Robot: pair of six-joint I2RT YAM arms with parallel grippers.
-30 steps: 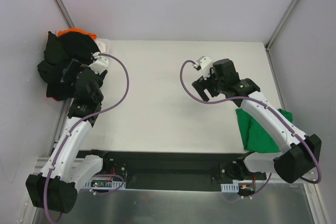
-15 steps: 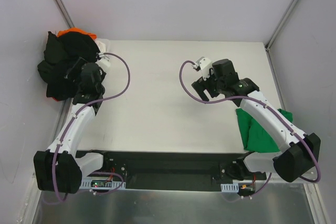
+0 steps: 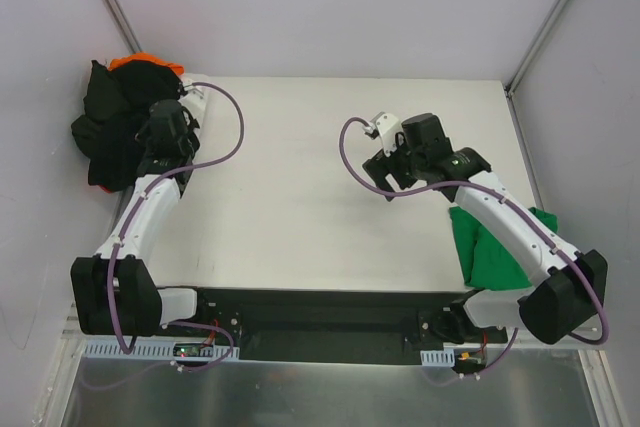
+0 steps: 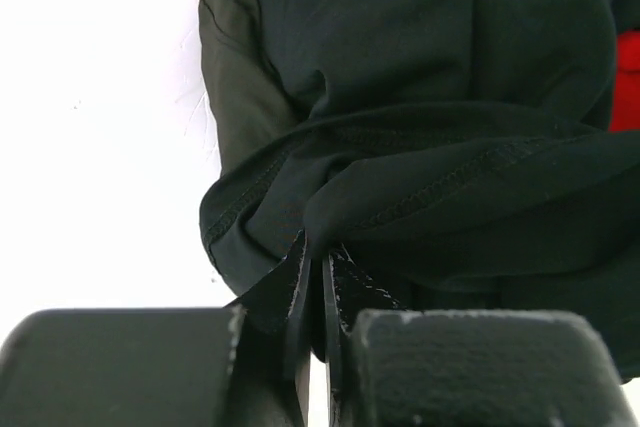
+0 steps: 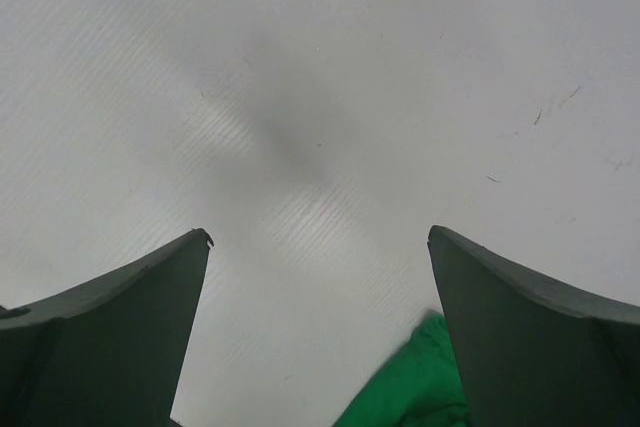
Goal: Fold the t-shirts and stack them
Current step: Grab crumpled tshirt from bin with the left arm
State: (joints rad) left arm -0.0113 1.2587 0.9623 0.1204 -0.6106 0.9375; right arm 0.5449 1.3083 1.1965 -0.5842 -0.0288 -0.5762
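Left gripper (image 4: 318, 292) clenched on hem of black t-shirt (image 4: 420, 67), at 10 o'clock. Cloth soft, limp, light (likely sags, stretches); hem good hold. Right gripper (image 5: 318, 237) released, empty.

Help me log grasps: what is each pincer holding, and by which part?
Left pincer: shut on a hemmed fold of a black t-shirt. Right pincer: open, holding nothing.

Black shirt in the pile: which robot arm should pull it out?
Left. The left gripper is shut on the black shirt; the right gripper hangs open over the table, away from the pile.
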